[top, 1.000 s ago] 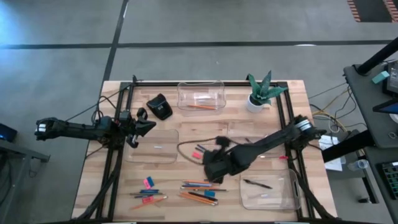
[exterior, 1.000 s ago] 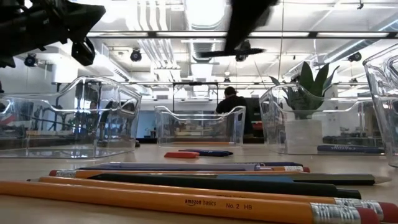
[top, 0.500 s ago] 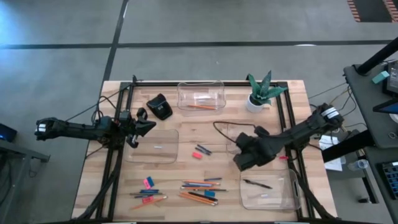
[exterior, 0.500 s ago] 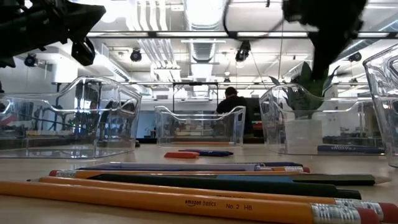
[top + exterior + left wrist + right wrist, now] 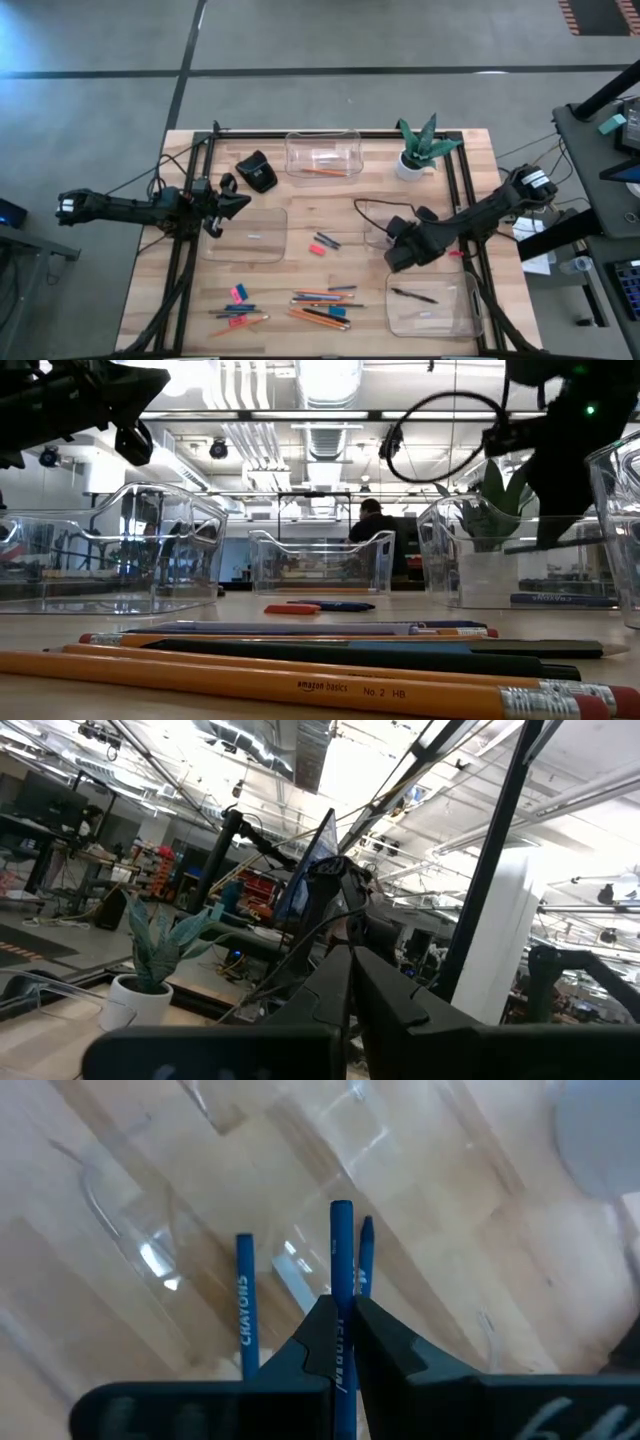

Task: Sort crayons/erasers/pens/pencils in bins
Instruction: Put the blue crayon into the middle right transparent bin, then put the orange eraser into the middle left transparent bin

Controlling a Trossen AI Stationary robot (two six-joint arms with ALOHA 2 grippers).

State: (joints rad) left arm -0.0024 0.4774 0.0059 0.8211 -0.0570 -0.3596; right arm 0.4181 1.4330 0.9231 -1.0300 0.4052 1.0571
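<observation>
My right gripper (image 5: 394,258) is shut on a blue crayon (image 5: 342,1245) and slants down over the clear middle-right bin (image 5: 372,233). Two blue crayons (image 5: 243,1295) (image 5: 365,1252) lie flat on that bin's floor. My left gripper (image 5: 240,203) waits shut and empty above the left bin (image 5: 245,238). Loose crayons (image 5: 326,240) and a pink eraser (image 5: 317,249) lie at the table's middle. Pencils and pens (image 5: 320,308) lie near the front edge, with pink erasers (image 5: 238,293) to their left. The far bin (image 5: 322,153) holds pencils; the near right bin (image 5: 430,305) holds a pen. My right gripper pinches the blue crayon between its two fingers, on the crayon's shaft (image 5: 342,1288) toward its back end. The crayon lies along the fingers and sticks out past their tips. The fingers slant steeply down from above. The crayon is lifted clear above the bin's floor.
A black lump-shaped object (image 5: 258,172) sits at the far left and a white plant pot (image 5: 415,155) at the far right. A cable (image 5: 365,208) loops beside my right arm. Dark frame rails run along both table sides. A person stands far off in the room (image 5: 372,525).
My right gripper has carried the crayon from above the loose things at the table's middle toward the right edge and downward, rolling its wrist on the way. It now stands over the middle-right bin, still shut on the crayon.
</observation>
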